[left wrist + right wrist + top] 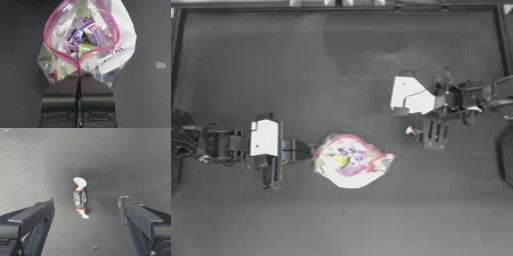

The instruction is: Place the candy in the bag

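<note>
Under spread right fingers (pixel 85 210), candy (pixel 80 198) half-hidden overhead.

Both arms are built of dark grey and black segments, each carrying a pale, whitish block near the wrist: a tall rectangle on the left arm (pixel 264 138), an angled, five-sided plate on the right arm (pixel 410 96). Thin cables loop beside the right arm's joints toward 3 o'clock. The left gripper (pixel 79 82) has matte black jaws with rounded shoulders and stepped ridges lower down. The right gripper (pixel 86 210) shows wedge-shaped, faceted dark jaws, with what may be a small screw near each base.
</note>
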